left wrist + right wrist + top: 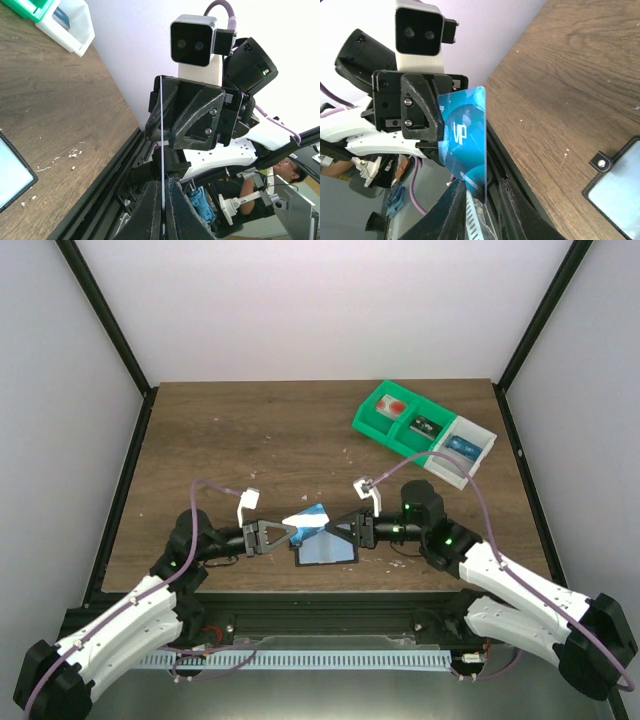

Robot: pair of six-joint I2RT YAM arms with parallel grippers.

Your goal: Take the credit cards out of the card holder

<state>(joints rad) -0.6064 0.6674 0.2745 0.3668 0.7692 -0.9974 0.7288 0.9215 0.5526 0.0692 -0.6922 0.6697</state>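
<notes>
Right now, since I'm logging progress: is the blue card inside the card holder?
No: the left gripper pinches the blue card in the air, apart from the card holder lying flat below it.

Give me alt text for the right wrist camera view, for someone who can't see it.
The left gripper pinches a blue card marked VIP, whose lower end dips between the fingers of the right gripper, with a gap on one side. The card holder, pale face up, lies on the wooden table at lower right.
</notes>
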